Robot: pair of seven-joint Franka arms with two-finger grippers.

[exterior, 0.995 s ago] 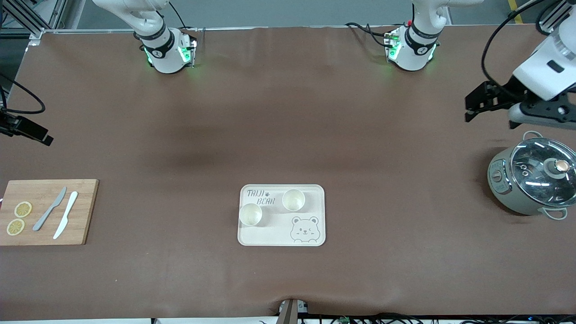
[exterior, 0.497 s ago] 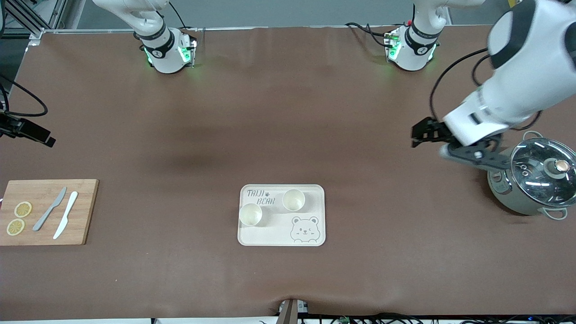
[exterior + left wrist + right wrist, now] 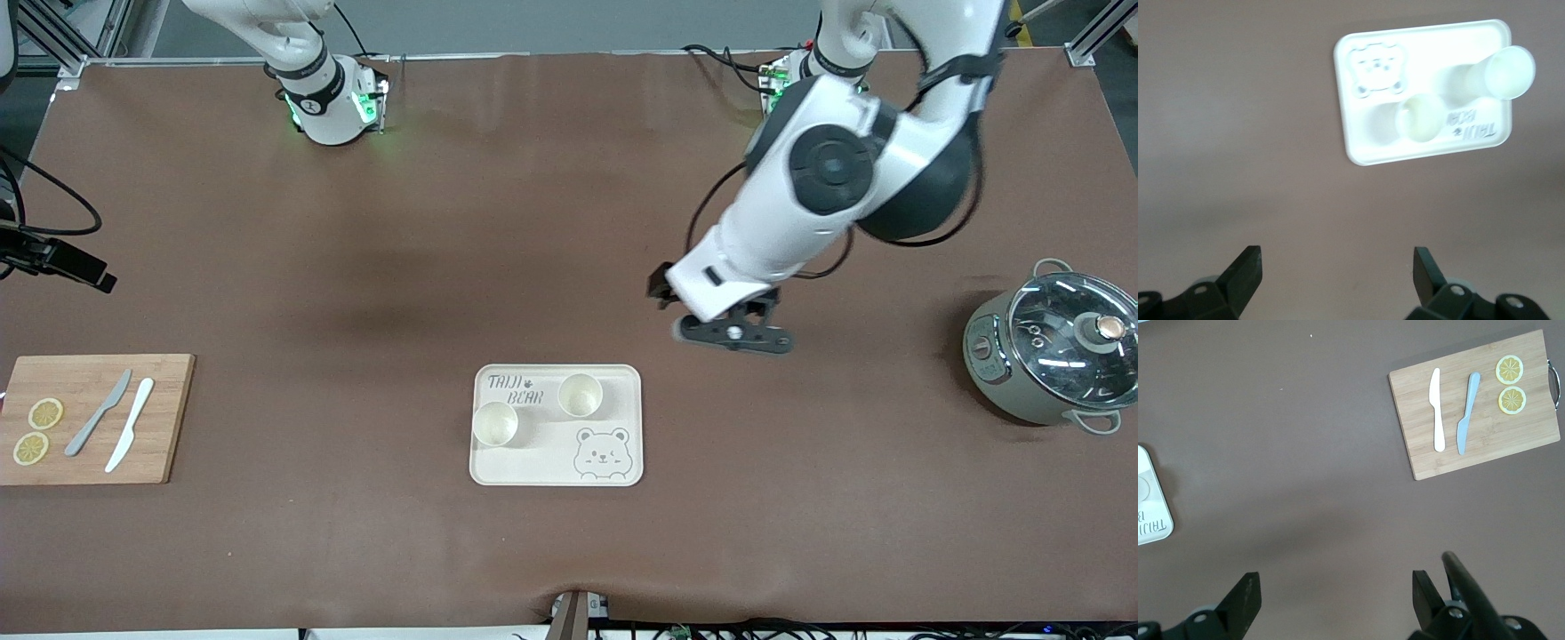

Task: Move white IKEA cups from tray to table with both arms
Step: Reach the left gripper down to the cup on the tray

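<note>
Two white IKEA cups stand upright on the cream bear-printed tray. One cup is farther from the front camera, the other cup is nearer and toward the right arm's end. Both show in the left wrist view, the first and the second, on the tray. My left gripper hangs over bare table beside the tray's far corner, open and empty. My right gripper is open and empty, high over bare table between the tray's edge and the cutting board.
A wooden cutting board with a grey knife, a white knife and two lemon slices lies at the right arm's end. A lidded pot stands at the left arm's end.
My left arm has swung from over the pot's end of the table toward the tray, gripper still open. The right arm has barely moved. The cups have not moved.
</note>
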